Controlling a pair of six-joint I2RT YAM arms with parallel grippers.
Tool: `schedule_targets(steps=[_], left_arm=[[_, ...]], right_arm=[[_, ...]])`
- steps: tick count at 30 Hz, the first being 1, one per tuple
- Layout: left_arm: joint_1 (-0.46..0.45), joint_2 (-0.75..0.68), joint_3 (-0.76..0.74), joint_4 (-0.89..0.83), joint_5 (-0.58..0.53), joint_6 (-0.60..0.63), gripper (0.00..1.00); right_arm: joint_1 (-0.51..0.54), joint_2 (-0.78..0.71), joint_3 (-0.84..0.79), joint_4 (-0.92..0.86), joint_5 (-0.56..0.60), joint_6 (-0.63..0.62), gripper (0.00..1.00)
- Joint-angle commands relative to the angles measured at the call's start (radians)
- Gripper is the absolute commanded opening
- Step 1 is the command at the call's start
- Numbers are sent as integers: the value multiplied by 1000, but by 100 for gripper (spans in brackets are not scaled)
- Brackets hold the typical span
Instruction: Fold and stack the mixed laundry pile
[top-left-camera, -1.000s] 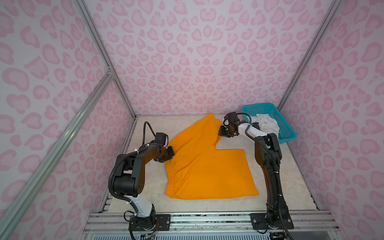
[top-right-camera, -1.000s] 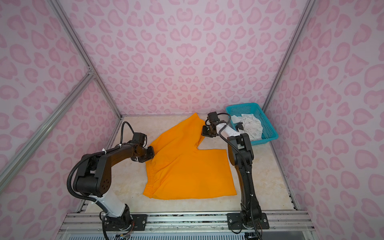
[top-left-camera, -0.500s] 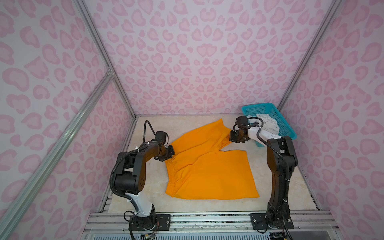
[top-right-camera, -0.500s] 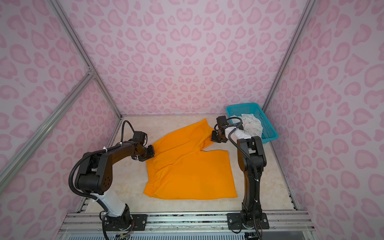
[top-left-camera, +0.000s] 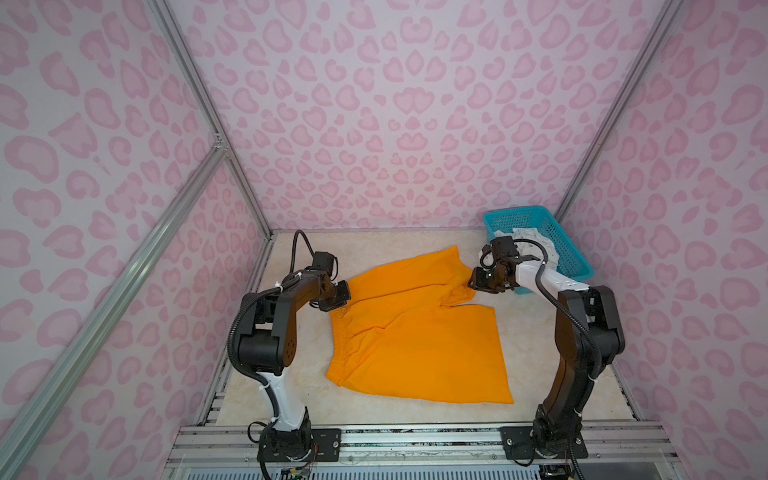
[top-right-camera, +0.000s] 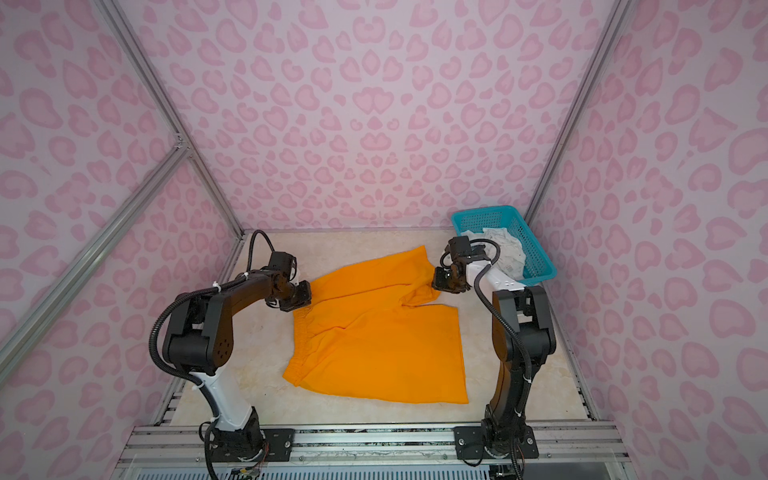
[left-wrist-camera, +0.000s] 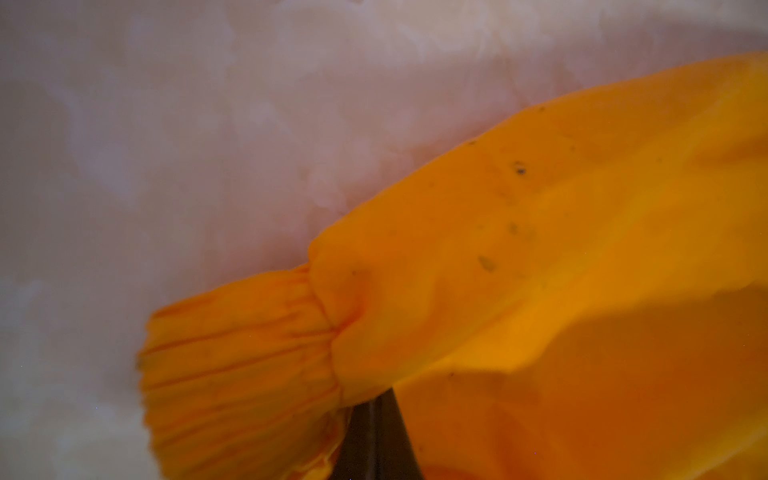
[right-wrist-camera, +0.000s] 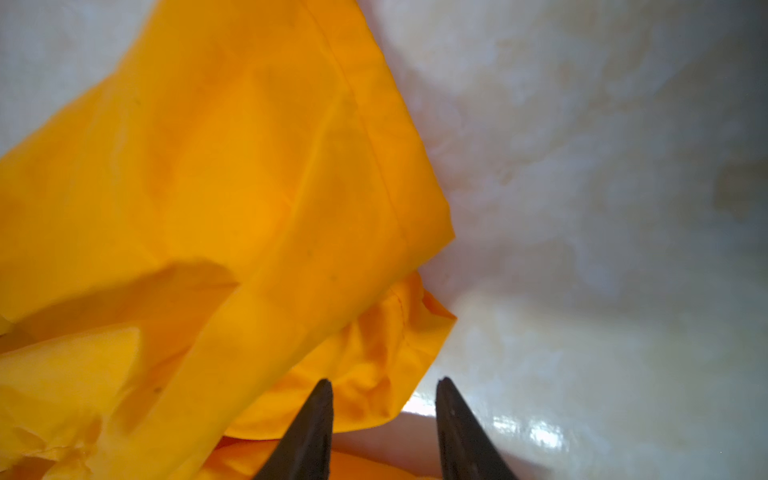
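Note:
The bright orange shorts (top-left-camera: 415, 332) (top-right-camera: 374, 340) lie spread on the table, waistband to the left, one leg angled toward the back right. My left gripper (top-left-camera: 343, 295) (top-right-camera: 305, 297) is shut on the gathered waistband corner (left-wrist-camera: 249, 365); one dark finger (left-wrist-camera: 374, 432) shows under the cloth. My right gripper (top-left-camera: 473, 284) (top-right-camera: 436, 282) (right-wrist-camera: 384, 382) stands open at the far leg's hem. The hem corner (right-wrist-camera: 374, 353) lies loose beyond the parted fingertips. The white T-shirt (top-left-camera: 536, 245) (top-right-camera: 505, 249) is crumpled in the basket.
The teal perforated basket (top-left-camera: 569, 257) (top-right-camera: 536, 257) stands at the back right corner, just behind my right wrist. Pink patterned walls with metal posts close in three sides. A metal rail runs along the table's front edge (top-left-camera: 415, 436).
My right gripper carried the shorts' leg right and forward, then opened and let the hem go. My left gripper stayed shut on the waistband.

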Motion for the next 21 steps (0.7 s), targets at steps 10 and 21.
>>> schedule_targets(steps=[10, 21], left_arm=[[2, -1, -15, -30, 33, 26, 3], [2, -16, -18, -31, 40, 23, 3]], right_arm=[[16, 56, 74, -85, -112, -4, 36], [20, 47, -47, 70, -144, 143, 42]])
